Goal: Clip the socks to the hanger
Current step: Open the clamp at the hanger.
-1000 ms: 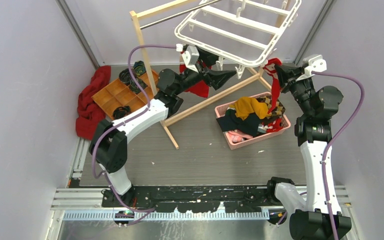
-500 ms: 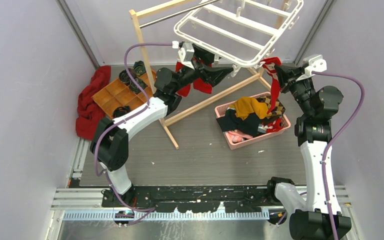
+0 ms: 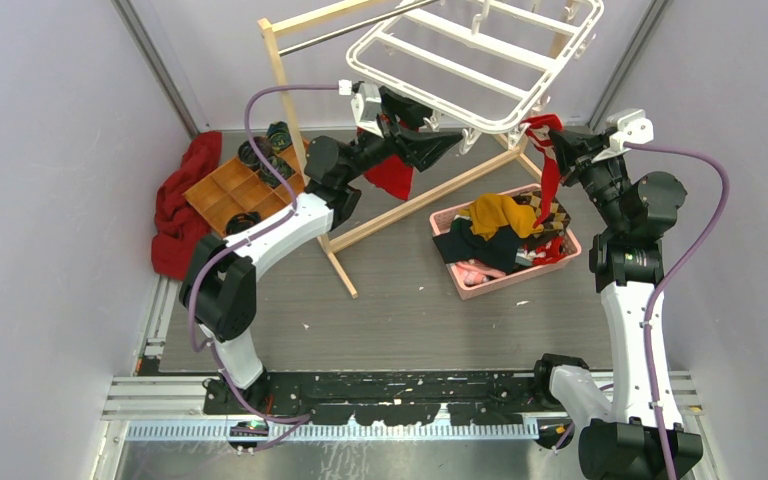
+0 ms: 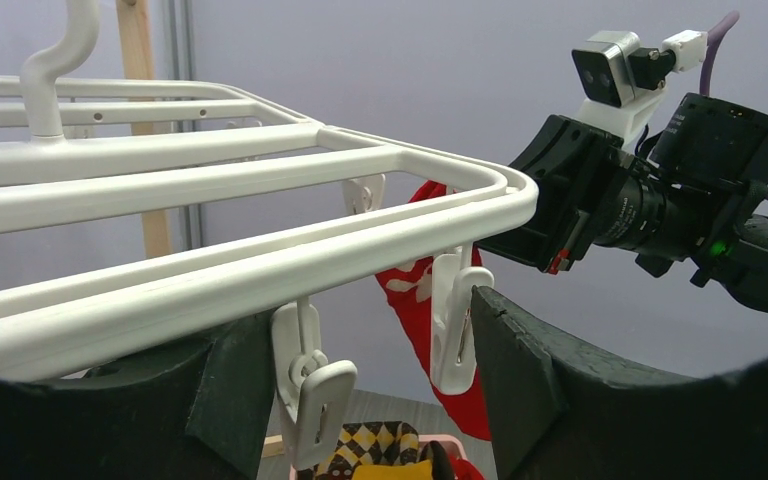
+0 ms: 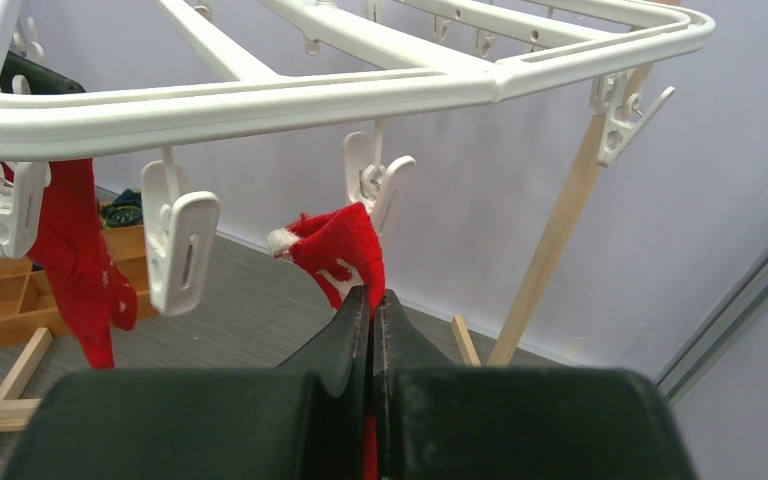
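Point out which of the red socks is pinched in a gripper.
The bunched sock, pinched in the shut right gripper just below a clip. The other sock hangs straight down under the hanger with no gripper on it.

No legible text, label, brand name, number or sign appears in any of the three views.

l gripper (image 4: 370,365) jaws apart, r gripper (image 5: 372,312) pinched shut, both arms raised.
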`<state>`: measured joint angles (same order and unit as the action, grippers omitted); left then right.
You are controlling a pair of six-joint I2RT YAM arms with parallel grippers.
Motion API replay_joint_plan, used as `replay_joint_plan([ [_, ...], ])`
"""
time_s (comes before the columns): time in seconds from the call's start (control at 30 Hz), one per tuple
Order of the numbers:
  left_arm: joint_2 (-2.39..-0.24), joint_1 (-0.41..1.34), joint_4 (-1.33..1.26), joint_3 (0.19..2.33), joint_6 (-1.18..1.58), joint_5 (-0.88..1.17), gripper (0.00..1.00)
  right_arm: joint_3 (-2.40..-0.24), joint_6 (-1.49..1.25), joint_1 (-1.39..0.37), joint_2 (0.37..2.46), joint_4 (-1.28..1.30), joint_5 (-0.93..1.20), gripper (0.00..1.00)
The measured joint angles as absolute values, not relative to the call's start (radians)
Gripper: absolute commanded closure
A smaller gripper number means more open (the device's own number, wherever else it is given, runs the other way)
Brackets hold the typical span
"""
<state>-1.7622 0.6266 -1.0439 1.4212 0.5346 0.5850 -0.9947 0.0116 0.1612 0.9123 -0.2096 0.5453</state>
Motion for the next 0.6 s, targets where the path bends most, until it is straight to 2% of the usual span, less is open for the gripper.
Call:
replay_joint_plan([
  [0.33,-1.762,0.617,-1.044,1.421,0.543,0.598,0.35,-0.995,0.012,0.161,0.912,-0.21,0.546,0.99],
  [0.6,-1.762,0.606,-1.043,1.412,0.549,0.612,0.32,-0.995,0.011,0.161,0.912,-0.21,0.549,0.99],
])
